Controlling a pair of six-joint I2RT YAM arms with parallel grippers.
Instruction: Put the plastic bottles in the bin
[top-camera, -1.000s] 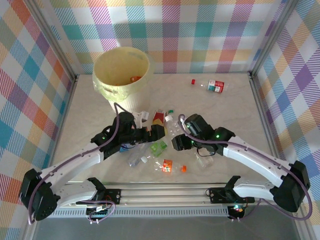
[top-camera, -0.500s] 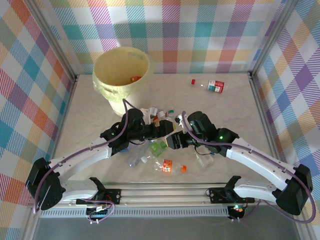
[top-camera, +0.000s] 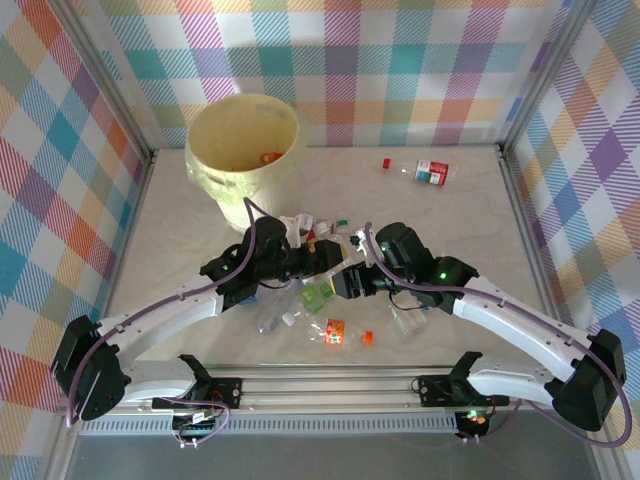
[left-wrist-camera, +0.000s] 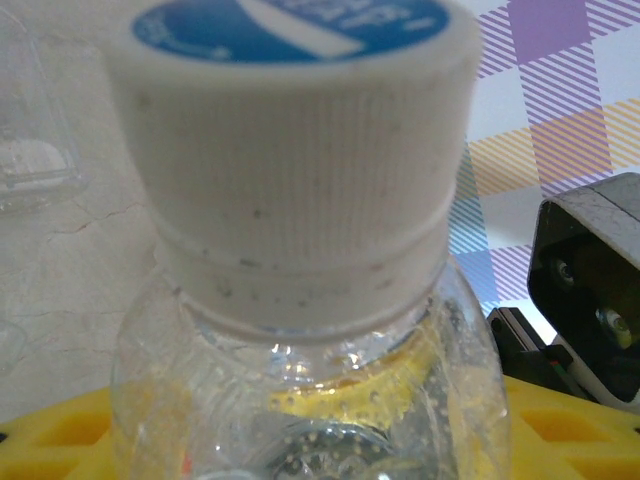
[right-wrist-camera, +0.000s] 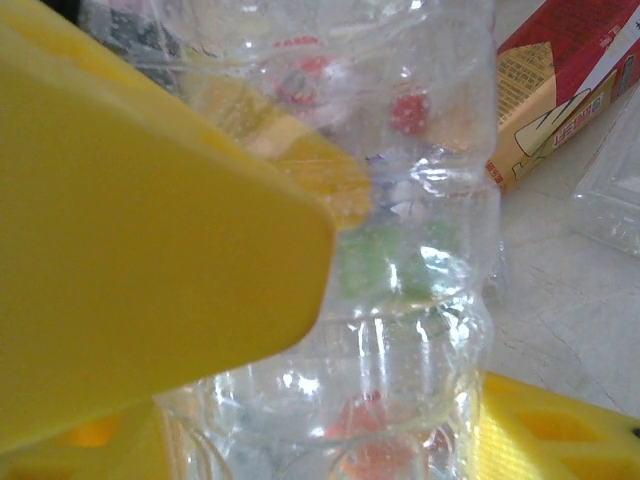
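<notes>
Table top (top-camera: 480, 230): pale, marble-veined, bare toward far right. Walls (top-camera: 400, 60): pastel plaid cloth on three sides. Grey metal frame posts (top-camera: 100, 80) at the corners. Slotted metal rail (top-camera: 330, 385) along the near edge. Right wrist view: red carton (right-wrist-camera: 560, 90), white and tan print, lying on the table; clear plastic piece (right-wrist-camera: 610, 200) just beside it, kind unclear.

The bin (top-camera: 262, 195) stands at the surface's (top-camera: 470, 230) far left, with what may be a bottle (top-camera: 270, 157) in it. Far right, near the back wall, lies another bottle (top-camera: 432, 172), its cap (top-camera: 386, 163) at the left end. Mid-surface, before the bin, the left pincer (top-camera: 325, 255) and right pincer (top-camera: 345, 283) meet over a heap of bottles (top-camera: 318, 294), a third bottle (left-wrist-camera: 300, 250) between them.
</notes>
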